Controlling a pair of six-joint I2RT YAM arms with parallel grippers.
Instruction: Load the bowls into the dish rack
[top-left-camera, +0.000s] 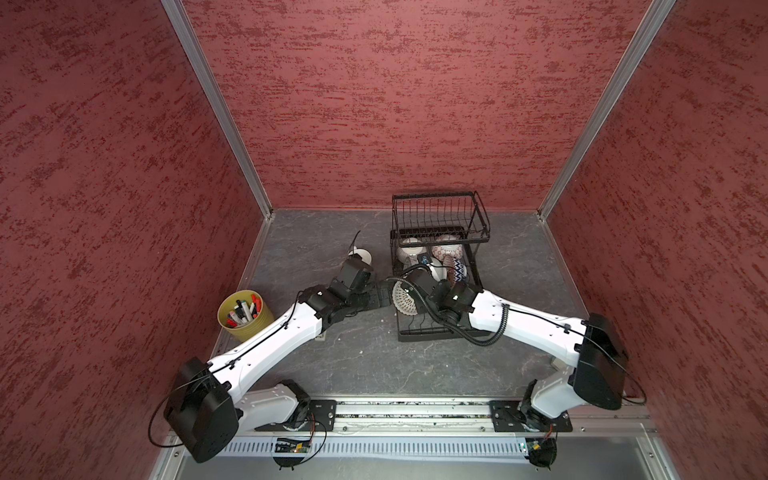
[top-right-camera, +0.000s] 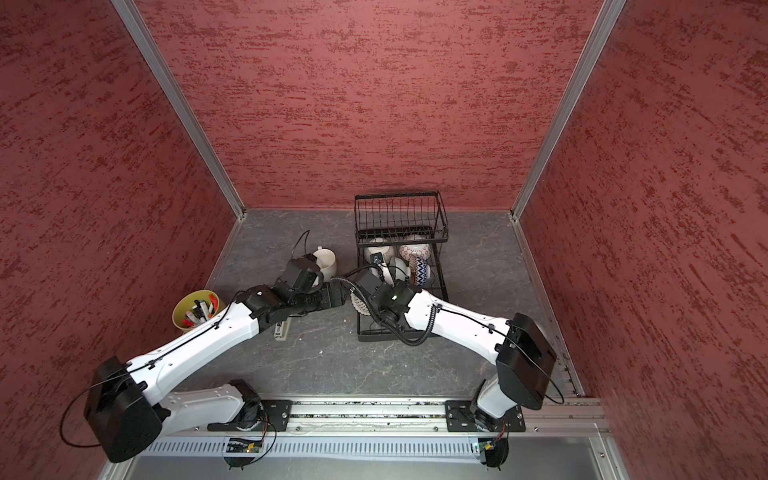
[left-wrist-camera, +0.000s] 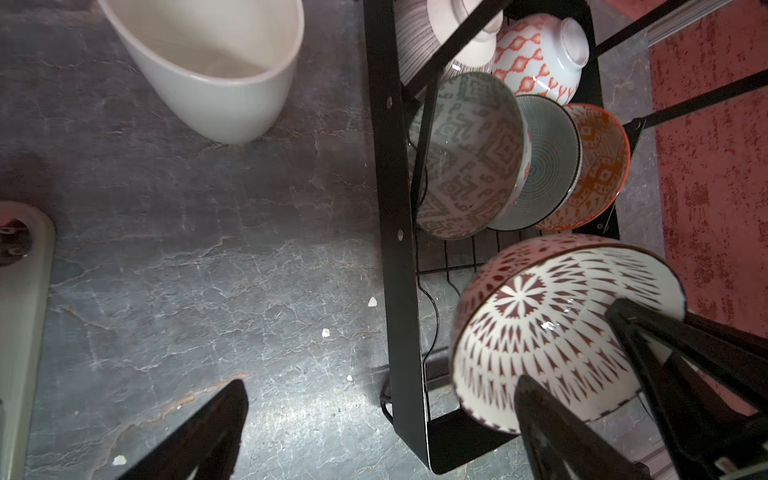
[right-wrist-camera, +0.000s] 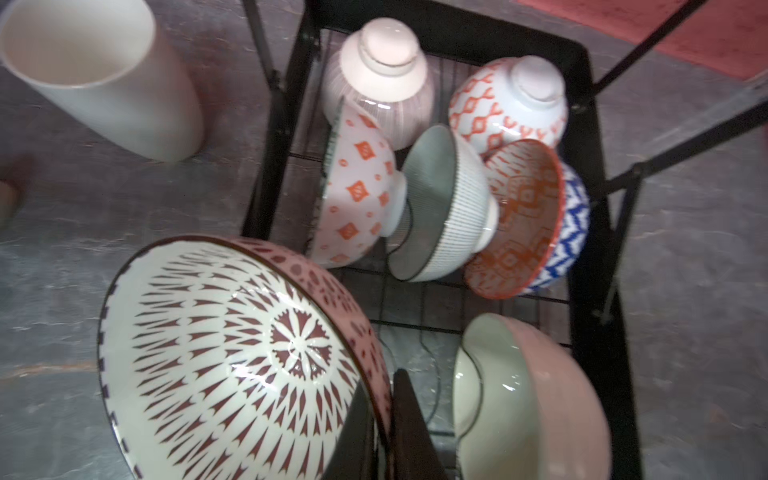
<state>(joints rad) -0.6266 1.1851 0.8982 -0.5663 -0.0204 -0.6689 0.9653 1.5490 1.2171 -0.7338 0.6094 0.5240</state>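
Note:
A bowl with a maroon triangle pattern (right-wrist-camera: 232, 353) hangs tilted on its side over the front left edge of the black wire dish rack (top-left-camera: 440, 216). My right gripper (right-wrist-camera: 384, 432) is shut on its rim. That same bowl (left-wrist-camera: 552, 328) shows in the left wrist view, and also in both top views (top-left-camera: 401, 297) (top-right-camera: 359, 303). My left gripper (left-wrist-camera: 382, 432) stands wide open just left of it, holding nothing. Several bowls rest in the rack's lower tier: pink-striped (right-wrist-camera: 378, 79), orange-patterned (right-wrist-camera: 507, 104), orange-diamond (right-wrist-camera: 357, 191), pale green (right-wrist-camera: 444, 203), navy-zigzag (right-wrist-camera: 573, 224) and pink (right-wrist-camera: 561, 395).
A cream mug (top-left-camera: 363, 255) stands on the grey table left of the rack, close behind my left wrist. A yellow-green pot of markers (top-left-camera: 245, 313) sits at the far left. A pale flat object (top-right-camera: 282, 328) lies under the left arm. The rack's upper basket (top-right-camera: 401, 216) overhangs the back bowls.

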